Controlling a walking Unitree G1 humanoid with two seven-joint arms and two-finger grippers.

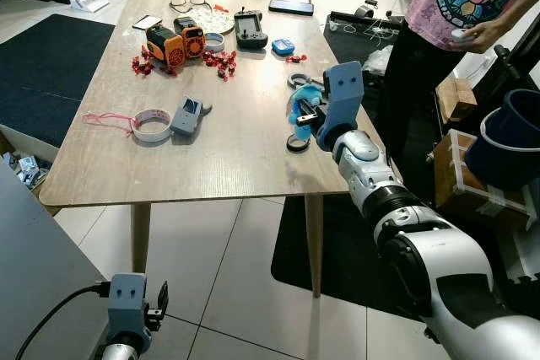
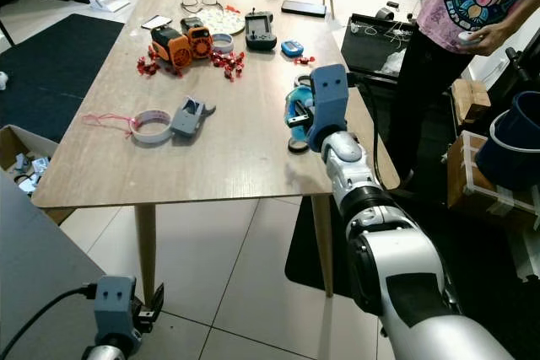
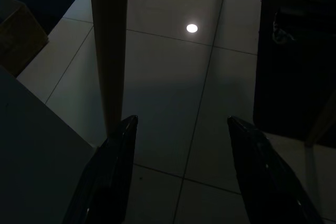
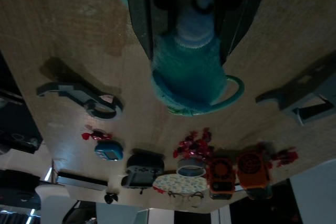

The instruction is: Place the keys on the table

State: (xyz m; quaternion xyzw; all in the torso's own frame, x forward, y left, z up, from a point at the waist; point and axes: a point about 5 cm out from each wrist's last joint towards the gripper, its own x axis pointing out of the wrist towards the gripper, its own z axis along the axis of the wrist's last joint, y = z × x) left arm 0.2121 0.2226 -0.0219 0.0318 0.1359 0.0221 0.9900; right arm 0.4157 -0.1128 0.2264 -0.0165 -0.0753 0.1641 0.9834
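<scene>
My right gripper hovers low over the wooden table, near its right edge. It is shut on the keys' fluffy teal keychain. The right wrist view shows the teal plush pinched between the two black fingers, with a thin teal ring looping out of it, close above the tabletop. A small black round piece lies on the table just below the gripper. Whether it belongs to the keys I cannot tell. My left gripper hangs idle and open well above the floor, beside a table leg.
A person stands at the table's right side. On the table lie a grey carabiner, a tape roll, a grey device, orange toys and a controller. A blue bucket stands on the right.
</scene>
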